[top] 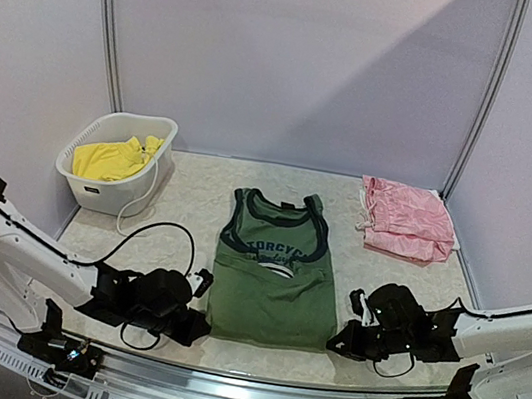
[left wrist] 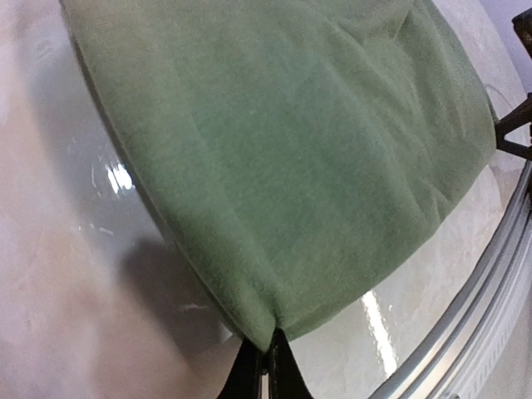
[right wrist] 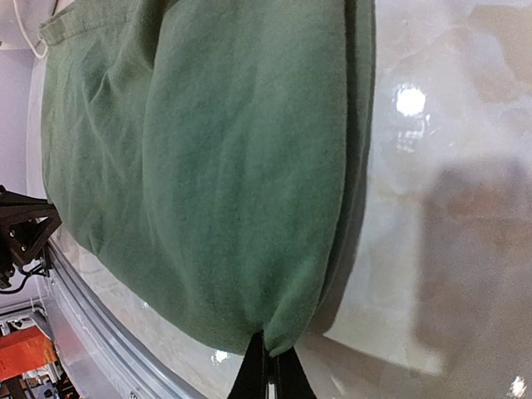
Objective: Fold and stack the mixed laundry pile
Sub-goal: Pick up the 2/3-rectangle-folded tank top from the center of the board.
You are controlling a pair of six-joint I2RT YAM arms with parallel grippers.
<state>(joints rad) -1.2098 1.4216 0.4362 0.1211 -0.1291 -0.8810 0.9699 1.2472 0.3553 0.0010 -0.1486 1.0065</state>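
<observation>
The olive-green tank top [top: 271, 279] lies flat in the middle of the table, its round graphic facing up. My left gripper [top: 205, 329] is shut on its near left bottom corner; the left wrist view shows the green cloth [left wrist: 283, 166] pinched between the fingertips [left wrist: 268, 353]. My right gripper [top: 334, 342] is shut on its near right bottom corner, with the cloth [right wrist: 224, 183] pinched at the tips [right wrist: 268, 349]. The yellow shorts [top: 110, 159] lie in the basket. A folded pink garment [top: 406, 220] lies at the back right. No dark blue garment shows.
The white slotted basket [top: 95, 195] stands at the back left, with a white cord [top: 144, 203] hanging over its side. A black cable [top: 144, 236] runs across the table on the left. A metal rail [top: 248, 379] borders the near edge. Walls close the back and sides.
</observation>
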